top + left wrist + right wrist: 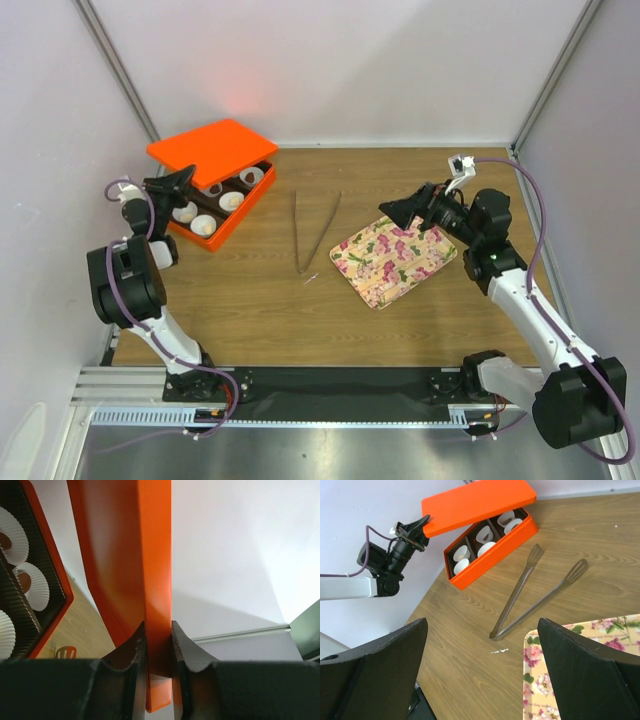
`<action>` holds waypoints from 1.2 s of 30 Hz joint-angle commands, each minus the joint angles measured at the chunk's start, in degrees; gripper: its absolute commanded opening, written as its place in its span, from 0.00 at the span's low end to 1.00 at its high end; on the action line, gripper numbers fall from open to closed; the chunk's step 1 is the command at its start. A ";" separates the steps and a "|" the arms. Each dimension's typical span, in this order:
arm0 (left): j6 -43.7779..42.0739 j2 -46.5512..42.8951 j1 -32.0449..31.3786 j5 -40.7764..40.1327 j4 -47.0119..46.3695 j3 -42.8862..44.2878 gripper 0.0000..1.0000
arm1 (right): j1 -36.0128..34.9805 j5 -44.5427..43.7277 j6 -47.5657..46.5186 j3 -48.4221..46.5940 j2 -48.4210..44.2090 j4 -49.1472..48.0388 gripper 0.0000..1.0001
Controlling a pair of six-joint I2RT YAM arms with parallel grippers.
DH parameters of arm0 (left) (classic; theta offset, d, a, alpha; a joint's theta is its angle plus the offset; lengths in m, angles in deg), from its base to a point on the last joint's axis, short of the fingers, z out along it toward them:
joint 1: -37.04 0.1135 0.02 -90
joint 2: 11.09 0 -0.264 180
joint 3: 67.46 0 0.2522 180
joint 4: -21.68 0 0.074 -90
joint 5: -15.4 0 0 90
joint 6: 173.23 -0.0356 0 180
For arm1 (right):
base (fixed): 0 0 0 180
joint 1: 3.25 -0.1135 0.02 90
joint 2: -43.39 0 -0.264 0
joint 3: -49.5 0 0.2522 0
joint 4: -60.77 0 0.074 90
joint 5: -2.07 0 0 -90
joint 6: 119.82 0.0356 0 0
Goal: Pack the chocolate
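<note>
the left end effector [159,645] clamps the orange lid [135,555] by its edge over the box [240,218] at upper left; the right end effector [482,625] hangs wide open. brown chocolate pieces [23,581] seem to sit in the box's paper cups [39,587]: light, easily marred, best nipped gently across their sides.

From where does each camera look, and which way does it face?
Top external: high behind the robot, looking down on the table; left arm and right arm show.
Left wrist: on the left arm, looking along the orange lid, clamped by the left tool.
Right wrist: on the right arm, looking leftward across the tongs; open right tool frames it.
Shared: all show the orange lid.
</note>
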 commanded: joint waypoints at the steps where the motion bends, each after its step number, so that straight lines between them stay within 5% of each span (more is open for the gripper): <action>1: 0.79 -0.73 -0.32 -0.67 -10.64 -0.45 0.00 | -0.28 -0.78 -2.61 -1.02 0.29 0.73 1.00; 30: -3.43 -1.34 1.71 -2.42 -11.43 -10.21 0.00 | -0.63 -2.62 -5.69 -1.64 -1.82 5.56 1.00; 36: -5.62 -2.04 2.67 -2.33 -8.88 -11.88 0.13 | -0.63 -2.89 -5.87 -1.46 -1.82 6.18 1.00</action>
